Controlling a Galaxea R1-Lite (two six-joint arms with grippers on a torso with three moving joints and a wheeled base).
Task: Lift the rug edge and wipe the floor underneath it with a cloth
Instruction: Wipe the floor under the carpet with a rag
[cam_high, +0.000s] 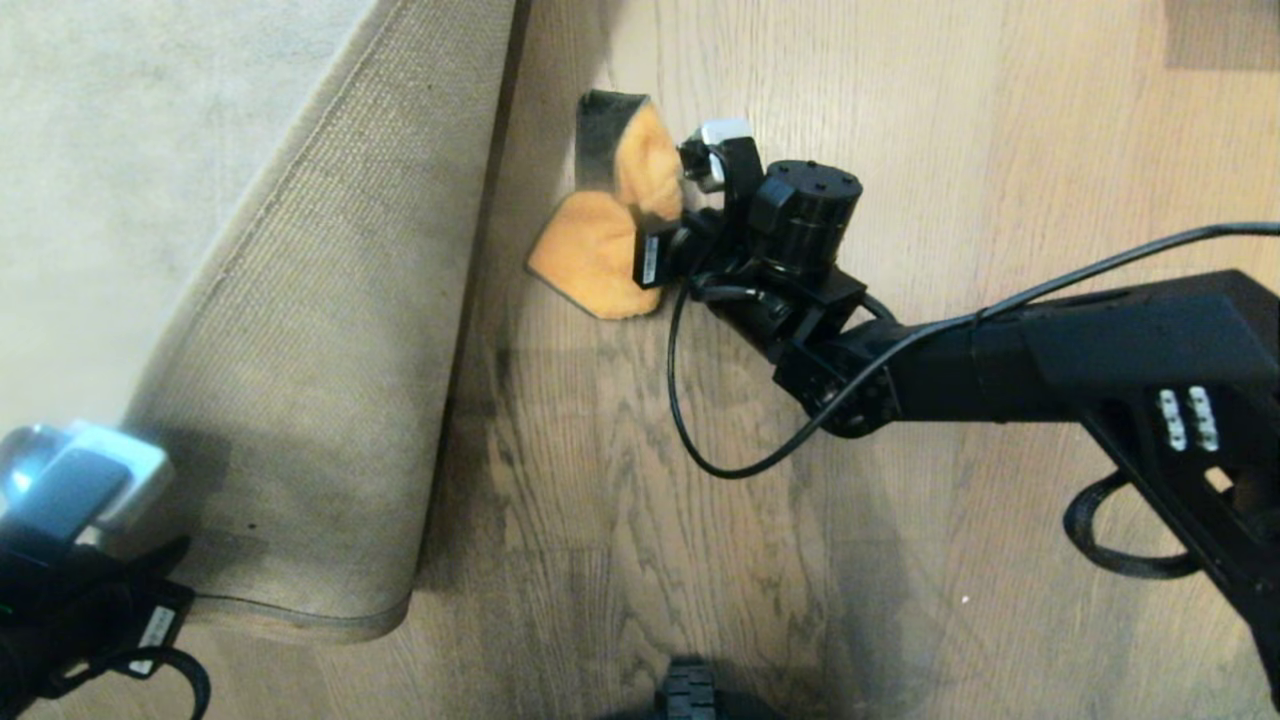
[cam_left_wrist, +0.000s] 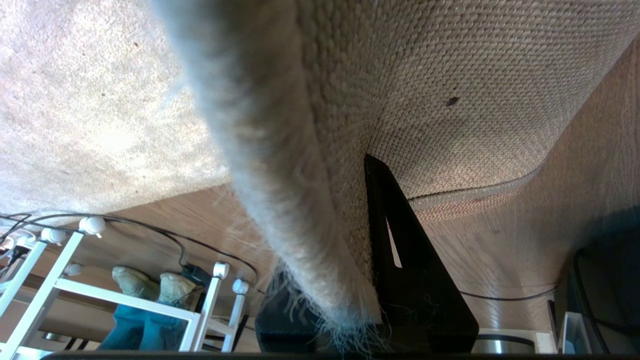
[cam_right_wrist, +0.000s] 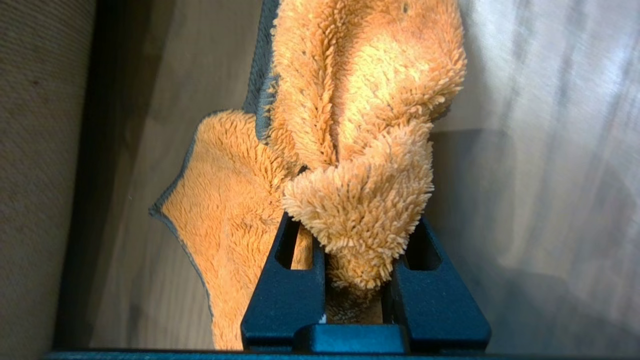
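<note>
Orange cloth (cam_right_wrist: 350, 150) sits pinched in the right gripper (cam_right_wrist: 352, 280) on the floor (cam_high: 1000, 150), while the left gripper (cam_left_wrist: 345, 280) clamps the raised rug edge (cam_left_wrist: 280, 175).

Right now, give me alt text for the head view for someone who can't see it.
The right gripper presses an orange cloth onto the wood floor beside the folded-back rug edge, whose tan woven backing faces up. The left gripper, at the lower left, holds that rug edge up.
</note>
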